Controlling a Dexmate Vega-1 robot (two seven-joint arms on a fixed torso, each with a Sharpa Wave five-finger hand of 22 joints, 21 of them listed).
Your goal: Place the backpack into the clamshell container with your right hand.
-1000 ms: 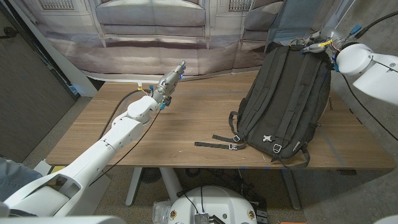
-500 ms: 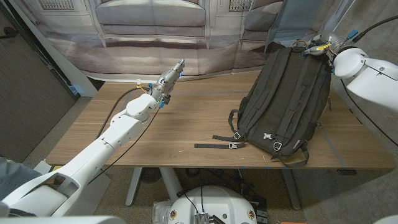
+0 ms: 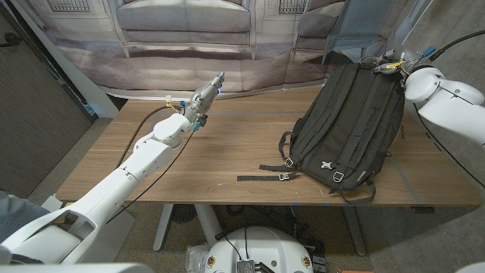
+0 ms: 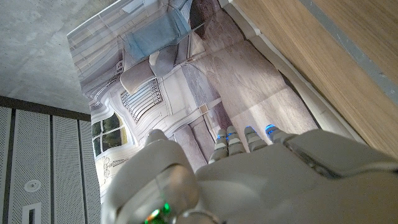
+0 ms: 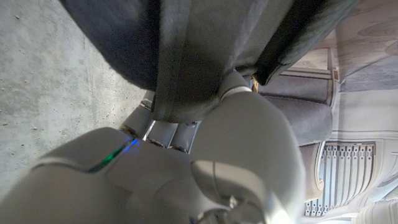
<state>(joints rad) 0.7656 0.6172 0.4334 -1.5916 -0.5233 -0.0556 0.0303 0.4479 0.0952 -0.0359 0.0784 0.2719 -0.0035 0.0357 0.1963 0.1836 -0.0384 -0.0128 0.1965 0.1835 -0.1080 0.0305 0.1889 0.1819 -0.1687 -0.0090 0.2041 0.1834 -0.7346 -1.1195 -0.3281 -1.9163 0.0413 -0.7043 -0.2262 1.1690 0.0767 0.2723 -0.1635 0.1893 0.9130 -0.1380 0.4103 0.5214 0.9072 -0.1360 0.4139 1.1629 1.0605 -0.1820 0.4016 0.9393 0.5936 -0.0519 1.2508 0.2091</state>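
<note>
Right hand grips the black backpack by the webbing at its top, and the bag stands tilted on the right side of the wooden table, its base touching the wood. No clamshell container can be seen. Lifting well likely means raising it straight up so that the soft, woven fabric sags evenly (loose straps trail on the table and could snag). Left hand hovers over the far edge, fingers straight, holding nothing.
</note>
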